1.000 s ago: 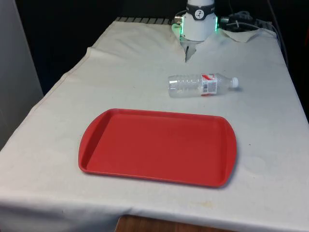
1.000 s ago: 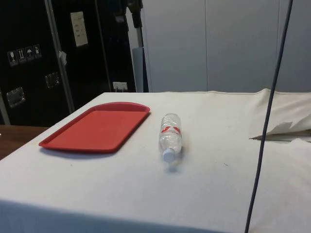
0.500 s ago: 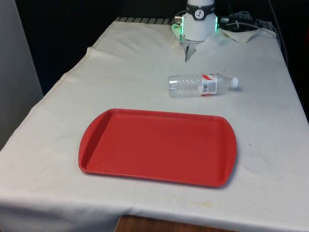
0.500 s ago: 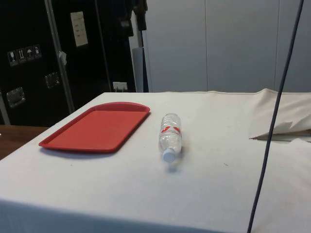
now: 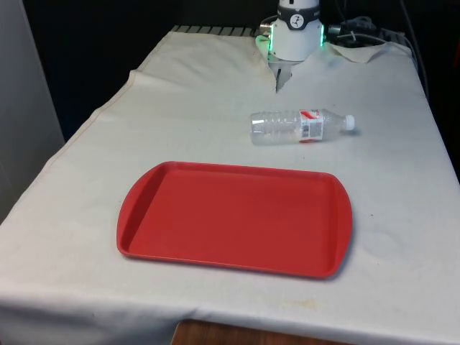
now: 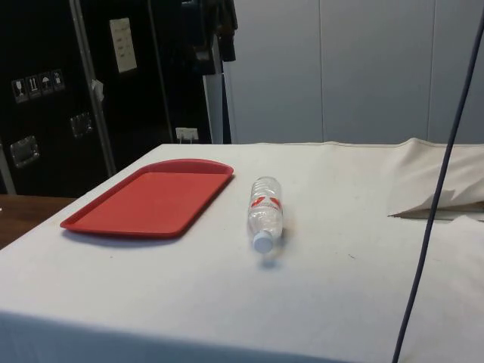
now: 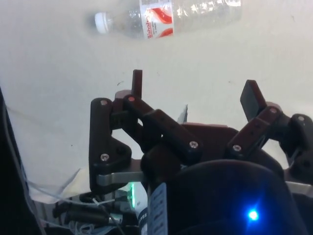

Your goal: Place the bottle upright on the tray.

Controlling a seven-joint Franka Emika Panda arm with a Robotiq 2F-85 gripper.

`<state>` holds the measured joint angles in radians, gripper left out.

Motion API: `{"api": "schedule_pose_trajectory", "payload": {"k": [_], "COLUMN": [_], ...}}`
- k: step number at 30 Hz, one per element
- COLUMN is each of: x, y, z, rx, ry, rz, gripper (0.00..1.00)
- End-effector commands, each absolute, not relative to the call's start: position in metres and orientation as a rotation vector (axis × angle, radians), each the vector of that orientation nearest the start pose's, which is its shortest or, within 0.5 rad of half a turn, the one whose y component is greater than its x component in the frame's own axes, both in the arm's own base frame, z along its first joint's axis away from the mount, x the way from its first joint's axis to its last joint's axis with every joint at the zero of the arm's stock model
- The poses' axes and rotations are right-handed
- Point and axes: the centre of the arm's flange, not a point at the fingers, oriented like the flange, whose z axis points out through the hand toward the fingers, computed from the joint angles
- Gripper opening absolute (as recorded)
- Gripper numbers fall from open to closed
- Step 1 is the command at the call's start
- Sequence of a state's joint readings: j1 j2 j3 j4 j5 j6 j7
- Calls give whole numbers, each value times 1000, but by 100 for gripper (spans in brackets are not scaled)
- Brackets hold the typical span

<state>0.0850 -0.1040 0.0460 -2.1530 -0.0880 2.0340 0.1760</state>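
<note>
The hand point(image 7: 194, 90) hangs clear of the table with its two fingers spread apart, holding nothing.

Clear bottle point(image 5: 302, 126) flat — beside red tray point(image 5: 233, 218)

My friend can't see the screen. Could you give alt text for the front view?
A clear plastic bottle with a red label and white cap lies on its side on the white cloth, cap toward the front view's right. Nearer the camera sits a bare, red rectangular plastic tray.

Black end effector point(image 7: 194, 93), silver screws
</note>
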Motion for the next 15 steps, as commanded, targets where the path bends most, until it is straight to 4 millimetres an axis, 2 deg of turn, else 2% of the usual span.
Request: {"api": "schedule_pose_trajectory", "payload": {"k": [1,15], "x": [508,501], "y": [66,88], "z": [442,417], "rx": [-3234,-3271], "ry": [12,-14], "rz": [-16,-27], "gripper": [100,100]}}
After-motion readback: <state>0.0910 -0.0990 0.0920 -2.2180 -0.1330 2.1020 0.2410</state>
